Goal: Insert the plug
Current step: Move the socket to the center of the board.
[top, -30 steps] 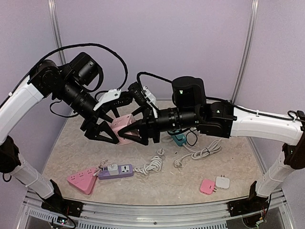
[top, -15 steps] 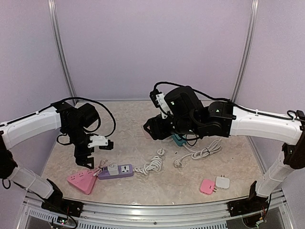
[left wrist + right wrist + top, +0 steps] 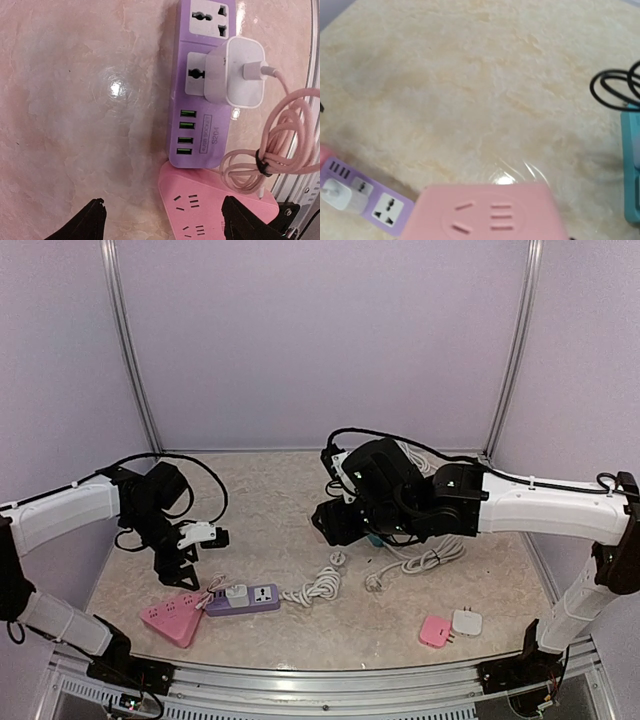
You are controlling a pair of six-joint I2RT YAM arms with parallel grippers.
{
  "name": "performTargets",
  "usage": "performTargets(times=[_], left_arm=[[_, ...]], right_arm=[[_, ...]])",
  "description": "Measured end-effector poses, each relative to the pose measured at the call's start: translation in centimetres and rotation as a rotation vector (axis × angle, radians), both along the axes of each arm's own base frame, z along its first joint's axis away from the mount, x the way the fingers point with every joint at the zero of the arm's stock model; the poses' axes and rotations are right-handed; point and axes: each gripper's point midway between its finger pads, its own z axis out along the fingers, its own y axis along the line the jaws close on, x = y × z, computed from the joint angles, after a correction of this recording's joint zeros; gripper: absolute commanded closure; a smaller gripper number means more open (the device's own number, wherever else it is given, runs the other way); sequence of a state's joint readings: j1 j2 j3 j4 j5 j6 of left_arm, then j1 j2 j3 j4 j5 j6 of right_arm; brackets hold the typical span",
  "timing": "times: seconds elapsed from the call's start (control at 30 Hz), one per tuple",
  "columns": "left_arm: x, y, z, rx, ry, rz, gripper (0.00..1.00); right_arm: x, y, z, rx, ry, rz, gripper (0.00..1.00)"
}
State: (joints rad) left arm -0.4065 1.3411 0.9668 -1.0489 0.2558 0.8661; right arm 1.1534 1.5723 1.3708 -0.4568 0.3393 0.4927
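Observation:
In the right wrist view a pink socket cube [image 3: 485,212] fills the bottom edge, held above the table with a socket face toward the camera. My right gripper [image 3: 332,523] is shut on it; its fingers are hidden behind the cube. My left gripper [image 3: 165,220] hangs open and empty, fingertips [image 3: 95,220] spread over the corner of a pink triangular power strip [image 3: 210,205]. Beside that lies a purple power strip [image 3: 200,100] with a white charger plug [image 3: 235,75] seated in it, trailing a coiled pink cable [image 3: 280,145]. A loose white plug [image 3: 373,583] on a white cord lies mid-table.
A teal power strip [image 3: 378,535] with a black cord lies under the right arm. A bundled white cable [image 3: 320,586] runs from the purple strip [image 3: 245,598]. Pink [image 3: 435,630] and white [image 3: 466,621] adapters sit front right. A metal rail [image 3: 300,680] borders the near edge.
Both grippers were on the pink cube in mid-air. The left one let go and swung down left over the power strips. The right arm kept the cube and drew back right, lower.

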Motion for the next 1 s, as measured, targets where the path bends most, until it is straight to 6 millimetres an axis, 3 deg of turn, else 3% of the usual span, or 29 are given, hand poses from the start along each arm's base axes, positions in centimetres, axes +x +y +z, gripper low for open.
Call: performTargets(times=[0.2, 0.4, 0.7, 1.0], left_arm=[[0.6, 0.6, -3.4, 0.034, -0.004, 0.042, 0.47], [2.3, -0.4, -4.2, 0.003, -0.026, 0.057, 0.54], [-2.1, -2.8, -6.1, -0.016, 0.115, -0.094, 0.65], [-4.0, -6.0, -6.1, -0.055, 0.159, -0.146, 0.70]], right_arm=[[0.0, -0.2, -0.4, -0.003, 0.009, -0.009, 1.00], [-0.1, -0.1, -0.5, 0.005, 0.020, -0.012, 1.00], [-0.3, -0.8, -0.8, 0.012, 0.037, -0.034, 1.00], [-0.5, -1.2, -1.2, 0.012, 0.069, -0.059, 1.00]])
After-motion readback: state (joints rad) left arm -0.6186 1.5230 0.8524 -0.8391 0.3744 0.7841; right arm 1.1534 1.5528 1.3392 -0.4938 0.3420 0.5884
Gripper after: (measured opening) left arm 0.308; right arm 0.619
